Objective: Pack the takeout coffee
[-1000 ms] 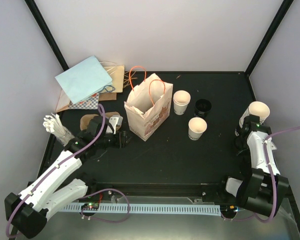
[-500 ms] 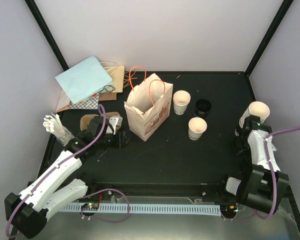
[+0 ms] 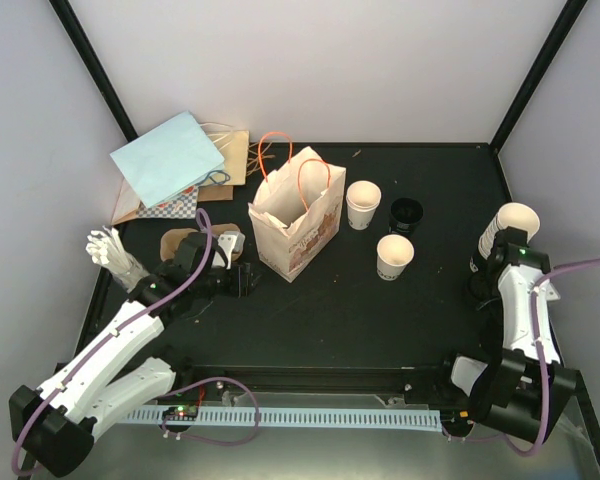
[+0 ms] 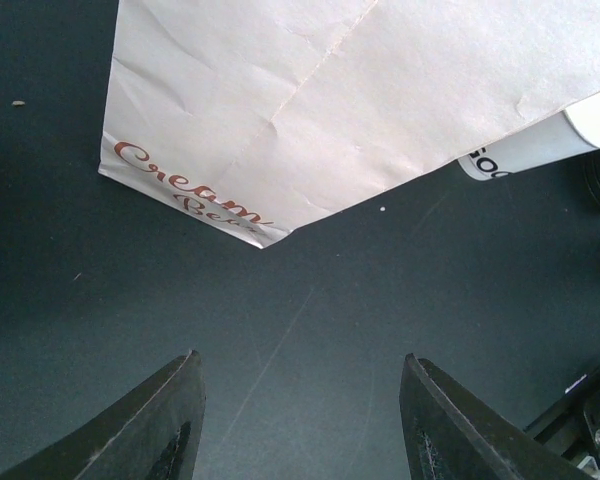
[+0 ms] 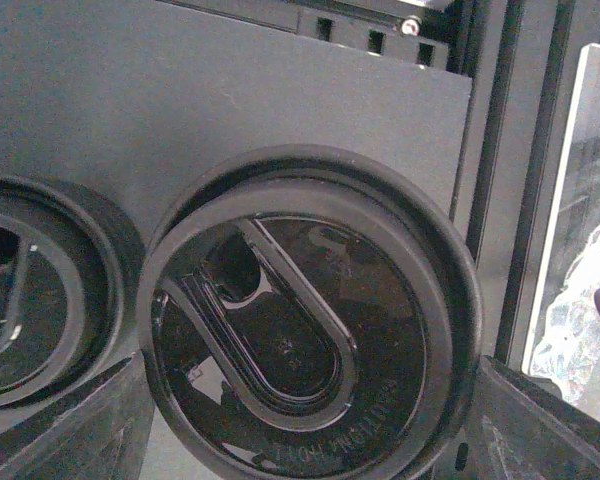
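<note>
Early in the task by the look of it. Two takeout cups stand open and unlidded on the tabletop [image 3: 380, 320] right of the paper bag [image 3: 295, 215]: far cup [image 3: 362, 203] just beside the bag, near cup [image 3: 394, 255] a bit closer to the arms. A stack of cups stands at the right edge, also without a lid. A stack of black lids stands between the far cup and the right side. The right pincer [image 5: 315, 425] is down over a black lid [image 5: 300, 340], jaws wide and flanking it on both sides; can't tell whether they touch or grip it. A second lid [image 5: 20, 290] sits just beside it. The left pincer [image 4: 300, 420] is about half open and holds nothing, well above bare tabletop near the bag's base. Nothing seen inside the bag, though its interior is only partly visible. Left to do, as I judge it: lid the cups and load them.
</note>
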